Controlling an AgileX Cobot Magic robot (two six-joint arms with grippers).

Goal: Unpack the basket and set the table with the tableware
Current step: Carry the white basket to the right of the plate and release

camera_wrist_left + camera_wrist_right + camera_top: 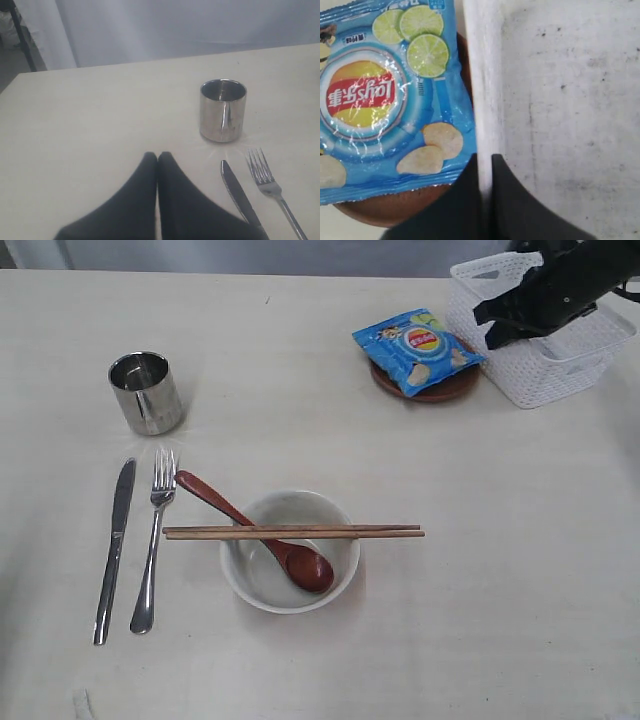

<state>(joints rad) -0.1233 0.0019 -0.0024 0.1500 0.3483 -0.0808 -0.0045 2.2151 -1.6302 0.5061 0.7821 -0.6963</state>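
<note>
In the exterior view the table (480,570) carries a laid setting: knife (113,552) and fork (152,545) side by side, the steel cup (146,392) beyond them, and the off-white bowl (242,582) with the wooden spoon (262,537) leaning into it and the two chopsticks (293,532) lying across its rim. At far right the white basket (560,370) stands just beside the brown plate (430,392), which bears a blue snack bag (418,348). The right gripper (492,328) hangs at the basket wall facing the plate. The left wrist view shows the left gripper (157,159) pressed together on nothing, above bare table near the cup. The right wrist view shows the right gripper pinching the basket's wall — one finger (465,200) outside, the other inside — with bag and plate alongside.
</note>
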